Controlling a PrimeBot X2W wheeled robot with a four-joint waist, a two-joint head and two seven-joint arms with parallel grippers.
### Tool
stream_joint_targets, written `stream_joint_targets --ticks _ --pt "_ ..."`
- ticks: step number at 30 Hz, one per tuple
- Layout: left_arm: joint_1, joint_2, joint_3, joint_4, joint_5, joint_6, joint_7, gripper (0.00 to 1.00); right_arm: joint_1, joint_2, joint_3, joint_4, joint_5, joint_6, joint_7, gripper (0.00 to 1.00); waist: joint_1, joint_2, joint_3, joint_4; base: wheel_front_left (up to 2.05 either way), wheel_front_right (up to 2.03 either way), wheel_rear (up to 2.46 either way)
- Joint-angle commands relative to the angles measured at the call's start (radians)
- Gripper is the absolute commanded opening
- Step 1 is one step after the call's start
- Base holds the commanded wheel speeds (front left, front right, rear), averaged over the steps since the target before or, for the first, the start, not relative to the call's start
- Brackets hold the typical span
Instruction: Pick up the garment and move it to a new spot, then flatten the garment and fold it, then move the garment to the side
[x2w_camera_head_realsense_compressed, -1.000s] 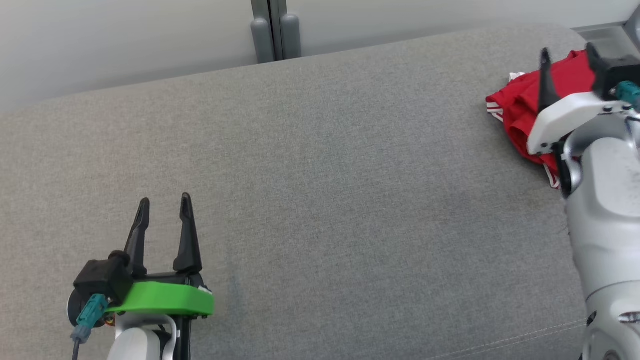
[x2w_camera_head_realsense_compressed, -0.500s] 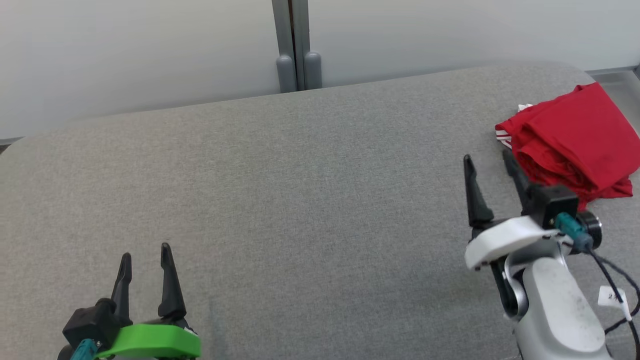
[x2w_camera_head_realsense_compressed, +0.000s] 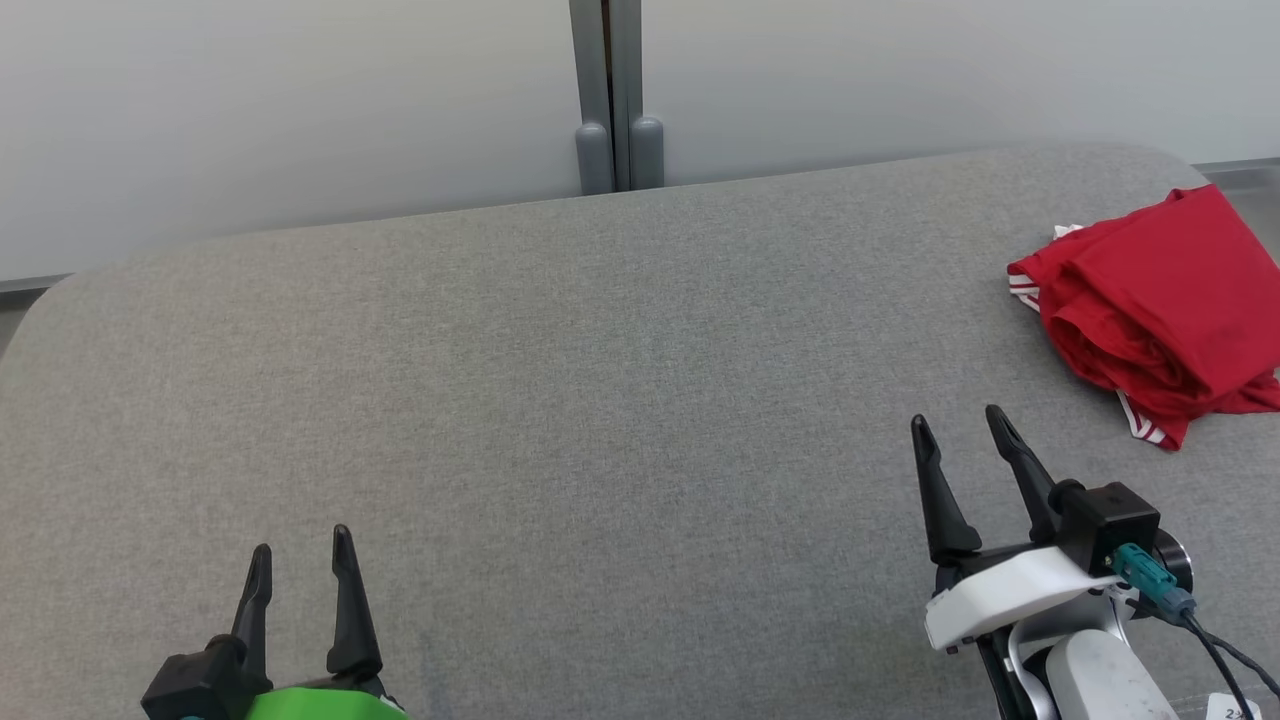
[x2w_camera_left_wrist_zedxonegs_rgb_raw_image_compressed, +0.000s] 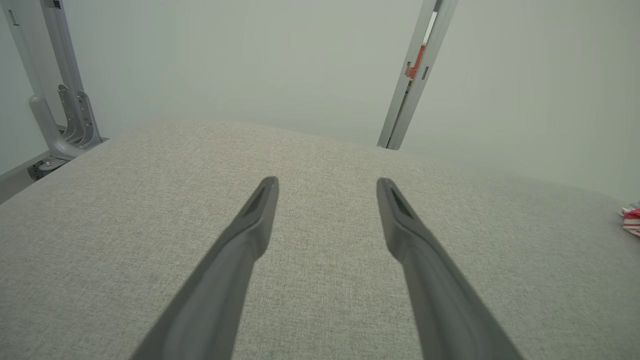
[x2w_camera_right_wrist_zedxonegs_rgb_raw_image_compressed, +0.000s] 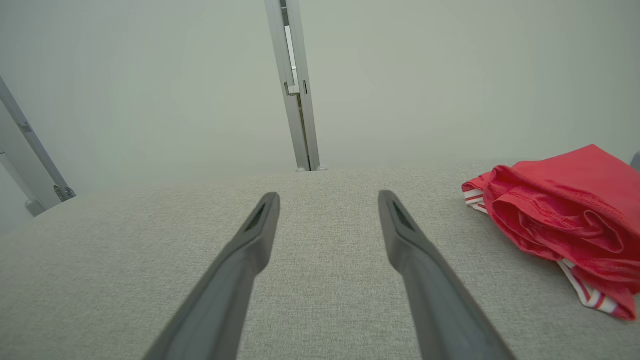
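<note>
The garment (x2w_camera_head_realsense_compressed: 1150, 310) is red with white-striped trim. It lies in a loosely folded bundle at the far right edge of the surface (x2w_camera_head_realsense_compressed: 600, 400). The right pincer (x2w_camera_head_realsense_compressed: 955, 416) is nearer the robot and to the garment's left, apart from it, pointing away over bare cloth. Its two fingers are spread with a clear gap between them and grip nothing. In the right wrist view the garment sits off to the right of the fingers, not touching them.

The left pincer (x2w_camera_head_realsense_compressed: 302, 538) is well apart from the garment, at the lower left — likewise parted and empty. In its wrist view a sliver of the garment shows at the right edge.

The surface is grey woven fabric with rounded corners. Behind it stands a pale wall (x2w_camera_head_realsense_compressed: 300, 100) with a grey upright post (x2w_camera_head_realsense_compressed: 606, 90) — a narrow gap runs down the post's middle.
</note>
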Motion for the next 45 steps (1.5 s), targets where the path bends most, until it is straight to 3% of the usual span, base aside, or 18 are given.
stream_joint_targets --ticks 1,21,22,26,45 --pt "0.013 0.003 0.003 -0.004 0.001 0.003 0.000 1.00 0.015 -0.002 0.002 -0.008 0.003 -0.002 -0.002 1.00 0.0000 0.0000 0.001 0.000 0.00 0.00 0.00" --pt "-0.010 0.003 -0.005 0.025 -0.021 -0.015 0.000 1.00 0.006 -0.002 0.013 -0.006 0.006 -0.002 -0.002 1.00 0.0000 0.0000 0.012 0.004 0.00 0.00 0.00" --pt "-0.002 0.000 -0.005 0.023 -0.023 -0.015 0.000 0.00 0.009 0.000 0.013 -0.002 0.004 0.000 0.000 0.00 0.0000 0.0000 0.011 0.004 0.00 0.00 0.00" --pt "-0.003 -0.002 -0.004 0.050 -0.048 -0.017 0.007 0.00 0.022 0.003 0.012 0.017 0.029 0.000 0.005 0.00 0.0000 0.0000 0.012 0.005 0.00 0.00 0.00" --pt "-0.056 -0.001 0.037 0.067 -0.354 -0.053 0.099 0.00 0.012 -0.008 -0.024 0.010 0.395 0.000 0.089 0.00 0.0000 0.0000 0.009 0.009 0.00 0.00 0.00"
